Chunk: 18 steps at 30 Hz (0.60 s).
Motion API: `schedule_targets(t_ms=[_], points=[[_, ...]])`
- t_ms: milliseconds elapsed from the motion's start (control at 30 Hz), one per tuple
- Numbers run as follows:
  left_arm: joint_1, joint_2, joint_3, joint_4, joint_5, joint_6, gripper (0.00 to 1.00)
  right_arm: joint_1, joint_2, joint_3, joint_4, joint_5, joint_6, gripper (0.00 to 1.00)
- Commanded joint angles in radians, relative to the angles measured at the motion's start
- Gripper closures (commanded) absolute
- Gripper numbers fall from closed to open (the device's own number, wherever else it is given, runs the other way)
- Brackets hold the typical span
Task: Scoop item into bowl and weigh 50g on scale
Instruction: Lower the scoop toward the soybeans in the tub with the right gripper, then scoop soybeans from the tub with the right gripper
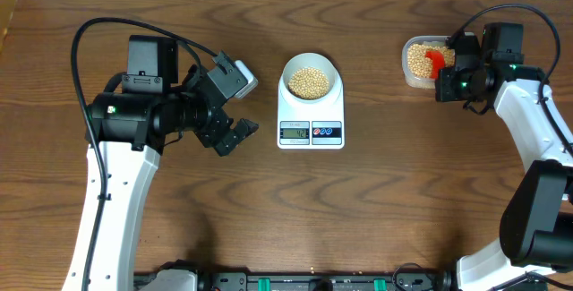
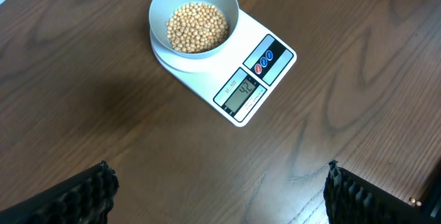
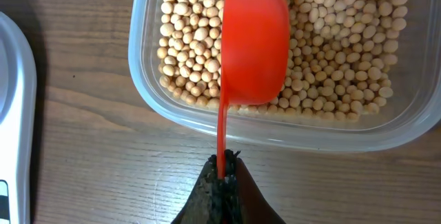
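Across the whole scene lies a dark wooden table point(image 1: 376, 210), with the left arm point(image 1: 121, 121) bent over its left part and the right arm point(image 1: 528, 112) reaching up along its right edge. At the middle, towards the far side, sits the white scale point(image 1: 311, 112), its display point(image 2: 241, 88) and three round buttons on the near edge. At the far right, well apart from the scale, stands a clear plastic tub point(image 3: 151, 100). On the far part of the scale rests the pale bowl point(image 2: 160, 7), upright. The left gripper point(image 2: 219, 193) hovers left of the scale with its fingers point(image 2: 83, 196) spread wide and released, grasping nothing. The right gripper point(image 3: 224, 176) is at the near edge of the tub, its fingers clenched on the thin handle of a red scoop point(image 3: 253, 45), whose cup lies over the tub's contents with its smooth outer side towards the wrist camera. Tan beans point(image 2: 196, 25) cover the bottom of the bowl, and many more fill the tub point(image 3: 331, 45).
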Motion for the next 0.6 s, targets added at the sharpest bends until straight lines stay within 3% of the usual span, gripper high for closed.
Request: schedule_targets(t_ms=[0, 300, 567], points=[[0.003, -0.001, 0.018, -0.003, 0.016, 0.006, 0.02, -0.003, 0.009, -0.003, -0.008, -0.037, 0.023, 0.99], [0.003, -0.001, 0.018, -0.003, 0.016, 0.006, 0.02, -0.045, 0.009, -0.003, -0.008, -0.193, 0.045, 0.99], [0.003, -0.001, 0.018, -0.003, 0.016, 0.006, 0.02, -0.106, 0.009, -0.003, -0.008, -0.219, 0.063, 0.99]])
